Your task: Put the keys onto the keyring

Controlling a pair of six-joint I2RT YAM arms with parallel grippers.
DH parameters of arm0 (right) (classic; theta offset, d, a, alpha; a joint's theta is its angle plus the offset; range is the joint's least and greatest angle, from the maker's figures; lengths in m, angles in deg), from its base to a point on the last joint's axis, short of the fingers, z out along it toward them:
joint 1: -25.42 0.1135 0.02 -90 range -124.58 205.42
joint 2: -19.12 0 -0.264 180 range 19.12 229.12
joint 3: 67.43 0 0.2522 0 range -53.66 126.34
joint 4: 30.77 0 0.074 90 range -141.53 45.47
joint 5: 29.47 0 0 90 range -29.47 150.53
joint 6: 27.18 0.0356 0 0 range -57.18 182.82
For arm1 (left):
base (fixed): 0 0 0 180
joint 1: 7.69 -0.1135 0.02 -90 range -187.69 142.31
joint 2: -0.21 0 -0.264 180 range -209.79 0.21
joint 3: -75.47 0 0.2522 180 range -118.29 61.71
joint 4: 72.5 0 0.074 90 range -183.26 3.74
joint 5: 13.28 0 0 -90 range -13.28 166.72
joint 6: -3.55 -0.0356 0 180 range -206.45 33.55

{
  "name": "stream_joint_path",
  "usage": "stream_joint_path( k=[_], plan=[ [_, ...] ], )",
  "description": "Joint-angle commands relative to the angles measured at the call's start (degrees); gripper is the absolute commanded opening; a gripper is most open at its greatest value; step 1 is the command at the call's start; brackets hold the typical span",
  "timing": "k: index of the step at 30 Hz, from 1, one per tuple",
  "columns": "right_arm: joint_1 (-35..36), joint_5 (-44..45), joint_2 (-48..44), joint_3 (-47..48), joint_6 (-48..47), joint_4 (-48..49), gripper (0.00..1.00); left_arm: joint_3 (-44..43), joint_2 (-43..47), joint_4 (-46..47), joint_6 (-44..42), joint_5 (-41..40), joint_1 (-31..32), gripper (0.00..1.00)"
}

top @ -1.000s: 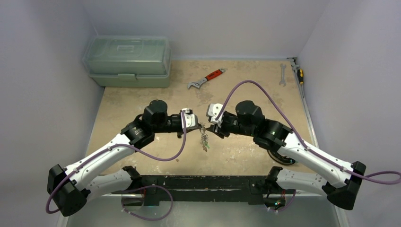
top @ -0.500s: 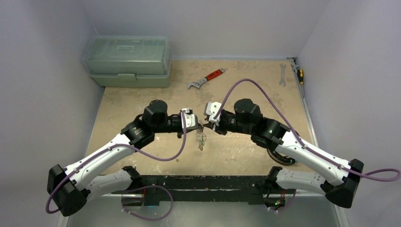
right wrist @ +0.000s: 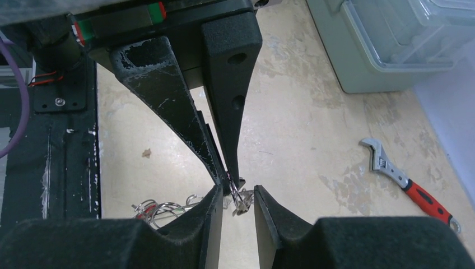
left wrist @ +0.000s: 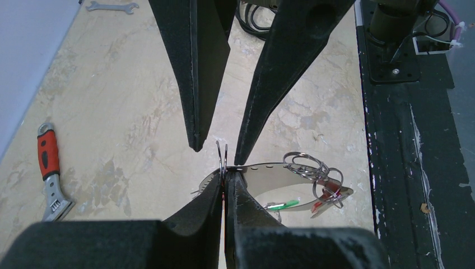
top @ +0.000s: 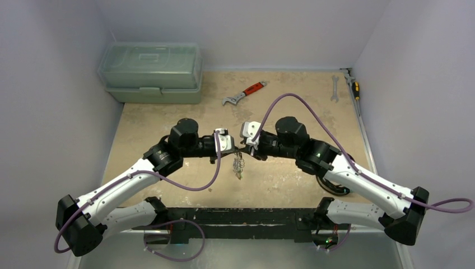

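Plainly mid-threading: the left gripper (left wrist: 227,180) is clamped on the keyring (left wrist: 269,166), which hangs above the worktop (top: 168,115) with keys (left wrist: 324,188) dangling from it. Tip to tip with it, the right gripper (right wrist: 236,193) stands narrow about the keyring's thin wire; whether it pinches, I cannot tell. Next, I judge, a key must be slid onto the ring's wire, which needs fine alignment.

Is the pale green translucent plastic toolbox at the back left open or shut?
Shut: the toolbox has its lid flush on the base, no gap showing.
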Motion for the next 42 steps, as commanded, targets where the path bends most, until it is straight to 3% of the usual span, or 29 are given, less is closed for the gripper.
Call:
stream_joint_path(
  k=[1,12,18,23,26,28,32,38,42],
  plan=[
    [0.27,-2.05,0.37,0.00,0.04,1.45,0.30,-2.68,0.91,3.61,0.46,0.99,-0.15,0.00],
    [0.27,0.22,2.45,-0.29,0.01,1.45,0.19,-2.63,1.08,3.79,0.53,1.08,-0.19,0.00],
    [0.27,0.00,2.36,-0.55,0.03,1.95,0.01,-2.60,1.25,3.89,0.60,1.24,-0.12,0.00],
    [0.27,0.16,0.53,-2.52,0.28,4.89,0.00,-2.51,2.06,4.37,0.86,1.46,-0.19,0.00],
    [0.27,-0.36,-2.09,-5.31,0.56,9.79,0.00,-2.50,3.44,5.13,1.22,1.32,-0.14,0.27],
    [0.27,-1.58,-3.99,-7.38,1.15,14.22,0.00,-2.31,4.82,5.79,1.30,1.31,-0.24,0.44],
    [0.31,-2.35,-9.48,-13.35,4.35,27.21,0.00,-1.50,7.58,7.30,1.65,1.00,-0.69,0.60],
    [0.29,3.79,-16.98,-25.11,12.26,54.31,0.00,0.46,11.72,16.09,5.90,1.18,-2.95,0.61],
    [0.27,8.75,-17.53,-36.10,25.16,83.23,0.00,3.19,14.23,24.06,11.07,5.13,-5.83,0.61]
  ],
)
